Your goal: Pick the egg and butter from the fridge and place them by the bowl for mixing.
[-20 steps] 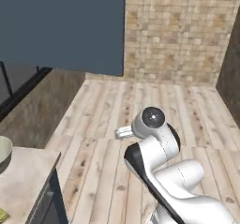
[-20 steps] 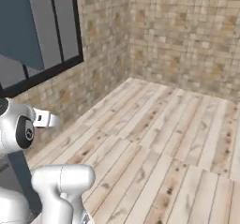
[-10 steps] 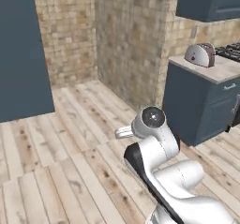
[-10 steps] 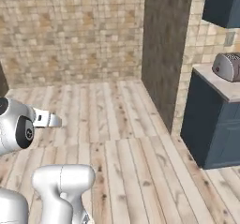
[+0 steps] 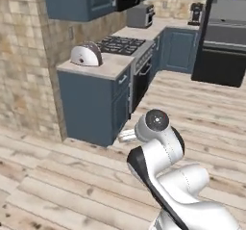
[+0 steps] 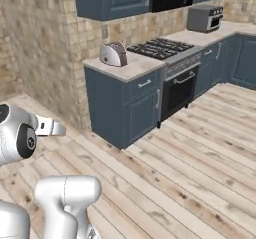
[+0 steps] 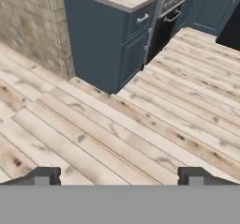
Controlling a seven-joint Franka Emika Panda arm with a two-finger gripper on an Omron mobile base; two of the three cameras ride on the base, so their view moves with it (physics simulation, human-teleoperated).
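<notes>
The base has swung round since the earlier frames: the bare stone wall and plank floor that were ahead a second ago have given way to a run of blue kitchen cabinets, and the toaster that sat far right half a second ago is now left of centre. That is the camera turning, not the things.

From the left, the stone wall (image 5: 24,60) ends at a blue base cabinet (image 5: 96,104) with a pale worktop (image 5: 108,68), on which a silver toaster (image 5: 86,55) stands. Next along is the stove (image 5: 117,45) with its oven door (image 6: 181,89) shut, then a toaster oven (image 5: 140,15) on the far worktop beneath the wall cabinets (image 5: 81,0). All cabinet doors and drawers are shut, so their contents cannot be seen. At far right stands the fridge (image 5: 223,36), black-framed; its shelves show grey, but egg and butter cannot be made out.

The end effector (image 7: 117,176) hangs over the plank floor (image 7: 140,124), fingertips (image 7: 42,176) spread wide, holding nothing.
</notes>
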